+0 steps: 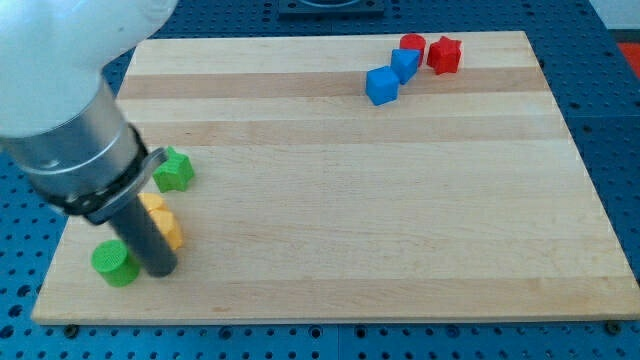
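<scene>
My tip [161,270] rests on the wooden board [340,200] near its lower left corner. It stands between a green cylinder [114,262] on its left and a yellow block [165,221] just above and to its right; the rod hides part of the yellow block. Whether the tip touches either one I cannot tell. A green star-shaped block [174,171] lies a little higher, beside the arm's metal body. Far away at the view's top right sit a blue cube [381,86], a second blue block [405,64], a red cylinder [412,44] and a red star-shaped block [444,54].
The board lies on a blue perforated table [610,120]. The arm's large white and grey body [70,110] covers the view's upper left and hangs over the board's left edge.
</scene>
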Available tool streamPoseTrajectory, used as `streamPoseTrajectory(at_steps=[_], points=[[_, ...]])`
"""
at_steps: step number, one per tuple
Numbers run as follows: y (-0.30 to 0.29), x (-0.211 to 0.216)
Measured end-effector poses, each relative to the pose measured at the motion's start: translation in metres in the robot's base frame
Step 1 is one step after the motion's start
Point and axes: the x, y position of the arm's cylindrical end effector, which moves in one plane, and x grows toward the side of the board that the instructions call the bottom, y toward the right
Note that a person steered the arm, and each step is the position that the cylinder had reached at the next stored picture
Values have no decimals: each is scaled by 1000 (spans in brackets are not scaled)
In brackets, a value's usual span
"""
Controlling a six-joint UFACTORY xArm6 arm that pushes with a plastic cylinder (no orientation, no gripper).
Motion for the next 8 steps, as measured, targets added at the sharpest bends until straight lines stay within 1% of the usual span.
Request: streamPoseTrajectory(at_steps=[1,2,3,5,6,7,8], points=[[15,-46],[50,-68],[68,-86],[17,-127],[12,-172],[-24,-172],[-19,-155]])
